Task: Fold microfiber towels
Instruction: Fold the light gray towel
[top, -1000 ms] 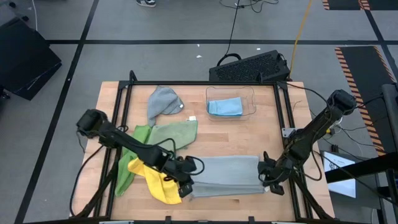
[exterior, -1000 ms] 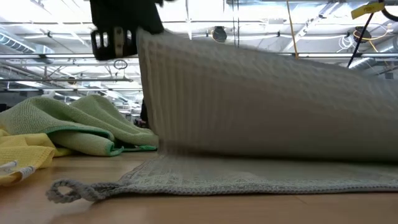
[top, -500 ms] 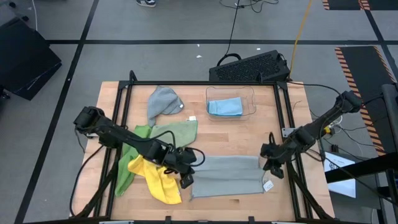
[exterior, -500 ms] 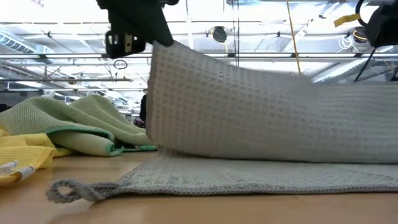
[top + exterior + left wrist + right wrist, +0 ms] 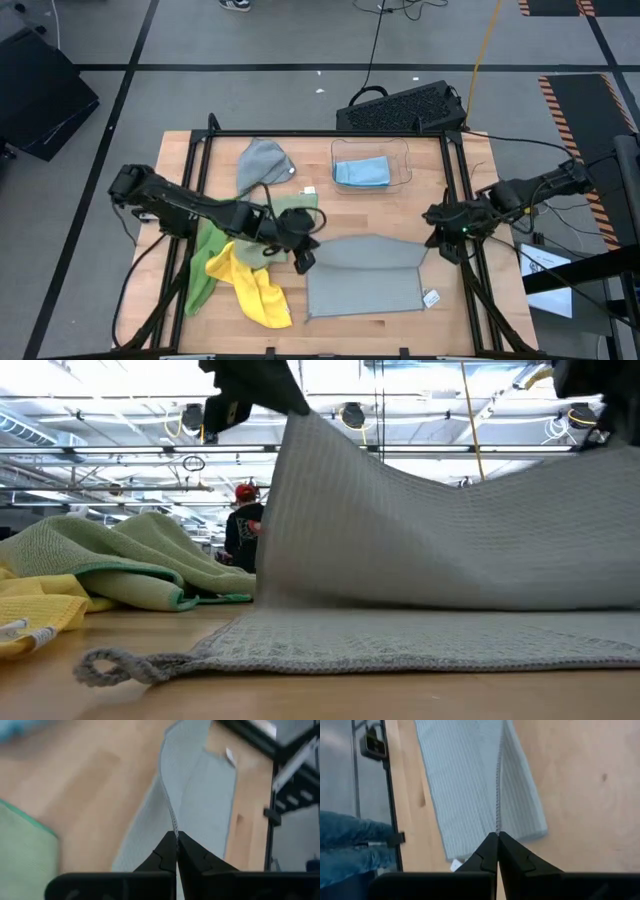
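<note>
In the low view, the right side of the raised grey waffle-weave microfiber towel is cut off by the picture's edge, and part of the room behind is hidden by it. Only part of a person in a red cap is seen past its edge. The crumpled yellow microfiber towel is cut off at the left edge. In the high view, part of the bright green microfiber towel is hidden under the yellow one. In the left wrist view, the wooden counter is blurred.

Two dark jointed arms – black cables, tapered fingers
</note>
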You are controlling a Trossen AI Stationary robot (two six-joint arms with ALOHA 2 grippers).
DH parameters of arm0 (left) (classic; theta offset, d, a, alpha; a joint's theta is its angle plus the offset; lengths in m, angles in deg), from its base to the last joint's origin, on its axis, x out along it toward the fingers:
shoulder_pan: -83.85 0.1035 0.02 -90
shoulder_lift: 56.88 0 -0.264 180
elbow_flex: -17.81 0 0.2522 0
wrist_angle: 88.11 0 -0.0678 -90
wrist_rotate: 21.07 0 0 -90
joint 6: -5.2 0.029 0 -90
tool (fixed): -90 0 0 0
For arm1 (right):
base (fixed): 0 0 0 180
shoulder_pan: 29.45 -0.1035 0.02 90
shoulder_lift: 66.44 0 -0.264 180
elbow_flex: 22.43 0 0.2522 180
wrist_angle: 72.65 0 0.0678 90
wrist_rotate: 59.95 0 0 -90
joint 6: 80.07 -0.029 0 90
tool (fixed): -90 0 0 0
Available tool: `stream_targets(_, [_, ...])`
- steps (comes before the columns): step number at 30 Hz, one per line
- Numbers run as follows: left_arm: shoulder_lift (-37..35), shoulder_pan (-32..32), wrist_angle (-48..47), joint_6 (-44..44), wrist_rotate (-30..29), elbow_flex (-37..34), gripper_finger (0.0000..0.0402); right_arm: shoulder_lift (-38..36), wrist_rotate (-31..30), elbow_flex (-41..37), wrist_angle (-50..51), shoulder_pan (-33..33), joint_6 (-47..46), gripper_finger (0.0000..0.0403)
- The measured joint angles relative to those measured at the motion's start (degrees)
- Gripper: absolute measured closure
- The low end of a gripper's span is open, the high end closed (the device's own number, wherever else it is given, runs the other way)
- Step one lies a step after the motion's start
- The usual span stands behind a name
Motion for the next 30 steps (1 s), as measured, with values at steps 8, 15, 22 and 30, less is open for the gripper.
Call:
stream_targets(8, [-1.85,2.06,-1.68,3.64,-0.32,0.02,0.0395,0.01,-0.22,2.9,1.17,7.66,6.63,0.0403])
stream_targets(15, [-1.83,1.24,-1.67,2.04,-0.16,0.02,0.0395,0.02,2.41,2.9,1.14,10.8,7.2,0.0403])
stream_targets(22, [-1.35,-1.87,-1.38,1.3,2.53,0.02,0.0393,0.33,4.53,2.83,1.87,10.77,6.89,0.0403])
stream_targets(30, [-1.02,-4.82,-2.72,0.12,1.44,0.0,0.0393,1.71,1.85,-0.11,2.01,10.78,4.69,0.0403])
